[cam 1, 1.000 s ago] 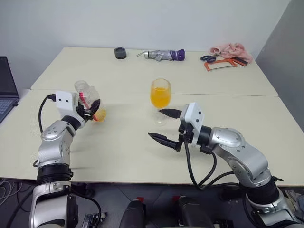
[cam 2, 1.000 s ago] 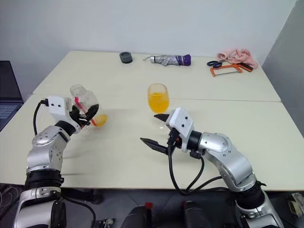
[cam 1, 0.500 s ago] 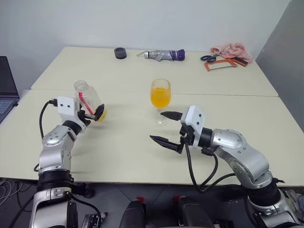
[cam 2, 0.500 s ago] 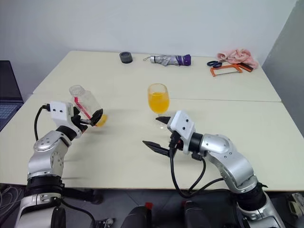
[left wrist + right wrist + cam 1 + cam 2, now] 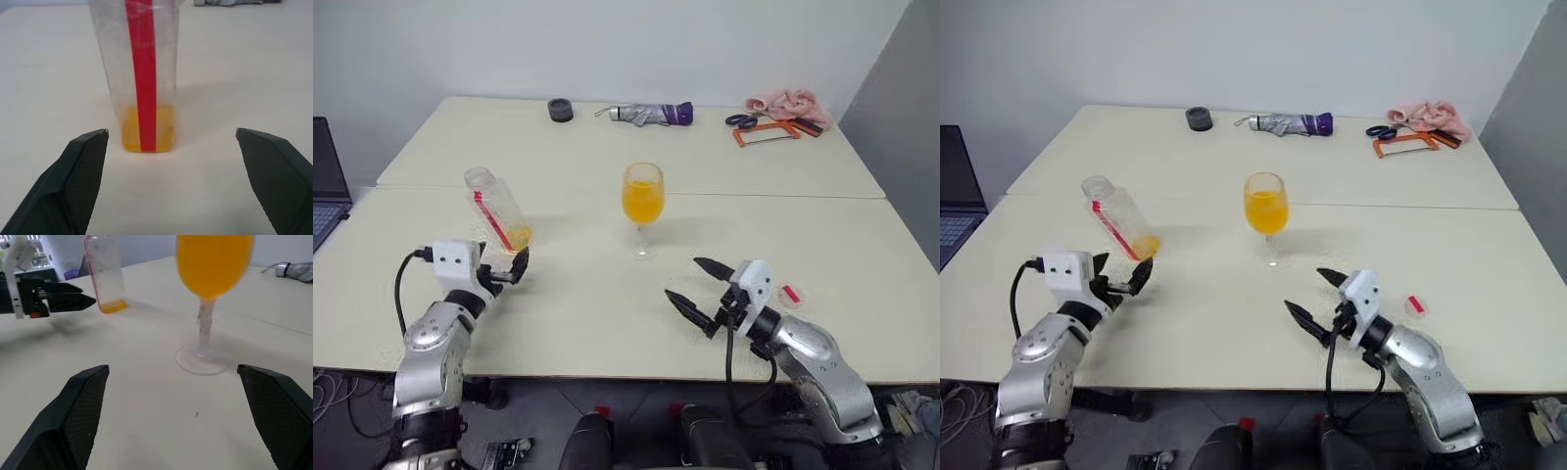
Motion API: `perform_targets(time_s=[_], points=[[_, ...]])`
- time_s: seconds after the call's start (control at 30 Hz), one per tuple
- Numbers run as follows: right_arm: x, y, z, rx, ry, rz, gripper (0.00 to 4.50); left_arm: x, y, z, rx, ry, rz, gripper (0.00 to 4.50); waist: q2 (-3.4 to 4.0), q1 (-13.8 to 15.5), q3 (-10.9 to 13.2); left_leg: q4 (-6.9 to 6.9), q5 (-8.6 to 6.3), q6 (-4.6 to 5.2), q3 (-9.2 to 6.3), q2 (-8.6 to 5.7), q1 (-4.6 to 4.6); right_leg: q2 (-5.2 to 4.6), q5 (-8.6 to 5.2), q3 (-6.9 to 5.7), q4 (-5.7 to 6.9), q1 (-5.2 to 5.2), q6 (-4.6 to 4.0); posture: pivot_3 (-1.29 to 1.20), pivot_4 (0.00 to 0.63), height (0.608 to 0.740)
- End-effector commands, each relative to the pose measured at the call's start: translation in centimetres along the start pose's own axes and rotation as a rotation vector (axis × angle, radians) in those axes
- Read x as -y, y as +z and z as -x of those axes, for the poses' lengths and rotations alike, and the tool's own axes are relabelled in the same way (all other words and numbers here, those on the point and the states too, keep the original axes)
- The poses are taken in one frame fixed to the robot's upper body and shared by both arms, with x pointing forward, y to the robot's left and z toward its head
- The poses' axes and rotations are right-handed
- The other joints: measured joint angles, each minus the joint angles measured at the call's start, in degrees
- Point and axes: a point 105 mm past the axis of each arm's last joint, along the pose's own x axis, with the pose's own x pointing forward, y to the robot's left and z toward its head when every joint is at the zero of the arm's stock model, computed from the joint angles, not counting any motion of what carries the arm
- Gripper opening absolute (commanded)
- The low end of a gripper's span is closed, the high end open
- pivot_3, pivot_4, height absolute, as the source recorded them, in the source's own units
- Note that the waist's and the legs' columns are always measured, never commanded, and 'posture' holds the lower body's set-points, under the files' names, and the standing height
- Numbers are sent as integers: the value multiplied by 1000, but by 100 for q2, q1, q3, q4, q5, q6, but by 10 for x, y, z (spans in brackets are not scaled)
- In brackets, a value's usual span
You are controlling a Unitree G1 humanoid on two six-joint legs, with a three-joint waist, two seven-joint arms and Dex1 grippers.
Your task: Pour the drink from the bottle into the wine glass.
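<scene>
My left gripper [image 5: 512,271] jaws wide, empty, small clear squarish plastic bottle with red stripe [image 5: 499,211] standing just beyond at 12 o'clock, my right gripper [image 5: 698,285] spread wide, orange-filled clear stemmed wine glass [image 5: 642,201] at its 11 o'clock, cream table [image 5: 578,323]

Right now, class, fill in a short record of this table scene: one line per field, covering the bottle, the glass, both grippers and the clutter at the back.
bottle: clear plastic bottle with red stripe, uncapped, standing on the cream table, a little orange drink at its bottom
glass: clear stemmed wine glass, upright, bowl mostly full of orange drink
left gripper: open, just short of the bottle, holding nothing
right gripper: open, empty, near the table's front edge
small item: red cap beside the right gripper
back edge: folded umbrella, scissors
</scene>
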Motion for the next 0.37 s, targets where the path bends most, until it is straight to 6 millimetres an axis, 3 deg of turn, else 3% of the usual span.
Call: perform_targets(time_s=[0.03, 0.2, 0.37], points=[[28, 3, 4, 82, -204, 5, 4500, 7, 14, 12, 63, 16, -10, 4452, 1, -1, 1, -3, 0, 0, 5, 1, 4, 0, 0, 6, 0, 0, 0, 0, 150, 740], [47, -3, 4, 103, -305, 13, 4500, 21, 10, 21, 61, -13, 18, 4452, 0, 3, 0, -26, 0, -1, 21, -6, 12, 2, -4, 18, -13, -1, 6, 0, 150, 740], [49, -3, 0, 108, -298, 23, 4500, 18, 14, 26, 87, 4, 0, 4452, 1, 3, 0, -55, 1, -1, 30, -9, 23, 5, -2, 23, -32, 0, 2, 0, 150, 740]])
